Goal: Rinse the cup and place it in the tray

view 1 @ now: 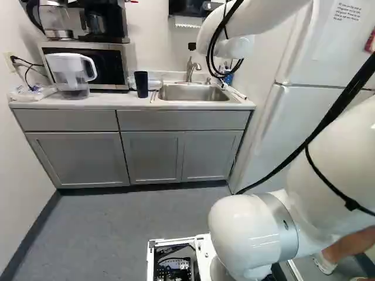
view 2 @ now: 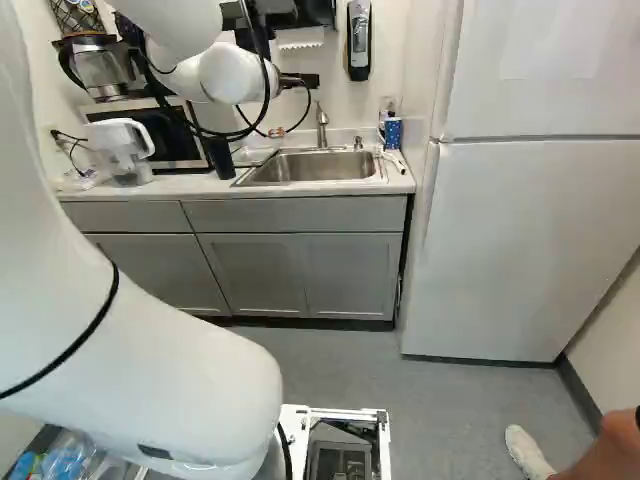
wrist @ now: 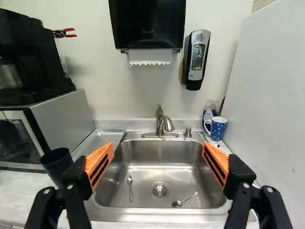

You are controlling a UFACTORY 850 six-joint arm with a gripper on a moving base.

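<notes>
Pale counter (wrist: 21,191) around steel sink (wrist: 138,171)

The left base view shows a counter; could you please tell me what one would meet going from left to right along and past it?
Water pitcher → dark cup → sink → refrigerator.

1. A small kitchen; a steel sink (wrist: 162,149) and faucet (wrist: 166,125) set in a pale tabletop (view 1: 111,103), grey cabinets (view 1: 79,157) below.
2. Kitchen machines: microwave (view 1: 106,66); coffee maker (view 2: 101,68); a tall white fridge (view 2: 530,250) beside the tabletop; a water pitcher (view 1: 69,74) too.
3. Shared-workplace signs: wall-mounted towel dispenser (wrist: 147,24); soap dispenser (wrist: 197,57); a printed notice (view 1: 348,14) on the fridge.
</notes>
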